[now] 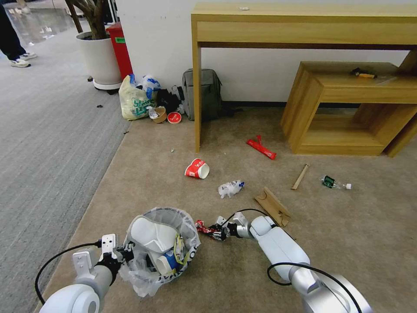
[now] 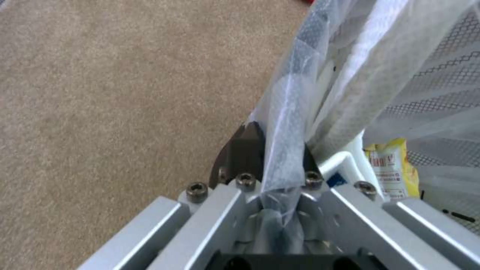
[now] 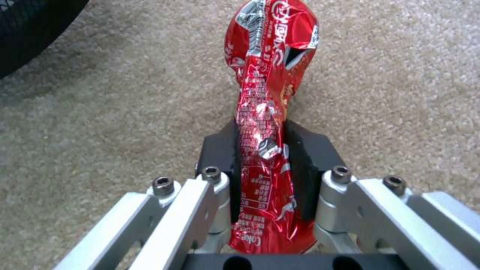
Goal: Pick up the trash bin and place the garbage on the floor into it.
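Note:
The trash bin (image 1: 145,265), round and black with a translucent white liner, hangs low at the front left with my left gripper (image 1: 127,253) shut on its rim and liner (image 2: 285,150). Inside lie white slippers (image 1: 150,234), a blue cup and a yellow wrapper (image 2: 392,170). My right gripper (image 1: 223,231) is shut on a crushed red can (image 3: 265,123), held just right of the bin above the beige floor (image 1: 356,217). More garbage lies on the floor: a red paper cup (image 1: 197,168), crumpled clear plastic, cardboard (image 1: 273,206), a wooden stick (image 1: 300,176), a small bottle (image 1: 335,183), a red wrapper (image 1: 261,148).
A wooden desk (image 1: 304,19) and low shelf (image 1: 347,108) stand against the far wall. A grey backpack (image 1: 202,93), a green-printed shopping bag (image 1: 134,102), a white plant pot (image 1: 99,58) and a red bin (image 1: 120,48) sit at the back left. Grey ribbed carpet (image 1: 47,143) lies left.

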Tool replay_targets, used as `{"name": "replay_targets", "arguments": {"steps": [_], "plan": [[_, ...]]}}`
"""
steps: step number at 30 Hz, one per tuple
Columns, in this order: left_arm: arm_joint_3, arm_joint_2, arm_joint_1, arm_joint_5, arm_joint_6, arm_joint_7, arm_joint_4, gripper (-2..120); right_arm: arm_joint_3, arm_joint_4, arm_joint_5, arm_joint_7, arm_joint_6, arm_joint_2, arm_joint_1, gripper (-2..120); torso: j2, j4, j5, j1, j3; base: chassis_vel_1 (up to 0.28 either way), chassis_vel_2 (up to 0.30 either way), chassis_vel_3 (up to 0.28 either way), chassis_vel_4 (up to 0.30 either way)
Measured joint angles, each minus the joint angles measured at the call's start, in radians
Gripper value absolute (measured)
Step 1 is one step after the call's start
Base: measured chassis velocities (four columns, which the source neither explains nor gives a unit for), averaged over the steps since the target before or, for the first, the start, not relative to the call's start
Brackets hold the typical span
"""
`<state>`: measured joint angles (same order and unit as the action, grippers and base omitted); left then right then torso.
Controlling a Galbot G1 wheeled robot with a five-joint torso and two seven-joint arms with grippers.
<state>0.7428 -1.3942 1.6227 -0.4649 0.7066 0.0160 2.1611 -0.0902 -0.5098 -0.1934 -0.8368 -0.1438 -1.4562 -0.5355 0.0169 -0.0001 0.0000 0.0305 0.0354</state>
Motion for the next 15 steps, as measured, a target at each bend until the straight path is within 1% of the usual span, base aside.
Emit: {"name": "replay_targets", "arguments": {"steps": [8,15], "plan": [[0.0,0.001,0.001,0.0,0.0,0.0,0.0,0,-0.007,-0.004,-0.001,0.007,0.0,0.001,-0.004,18,0.0,0.0,0.0,0.0,0.0,0.0,0.0,0.0,0.0],[0.0,0.001,0.0,0.0,0.0,0.0,0.0,0,-0.023,-0.05,0.025,0.02,-0.013,0.012,-0.022,18,0.0,-0.0001,0.0,0.0,0.0,0.0,0.0,0.0,0.0]]}}
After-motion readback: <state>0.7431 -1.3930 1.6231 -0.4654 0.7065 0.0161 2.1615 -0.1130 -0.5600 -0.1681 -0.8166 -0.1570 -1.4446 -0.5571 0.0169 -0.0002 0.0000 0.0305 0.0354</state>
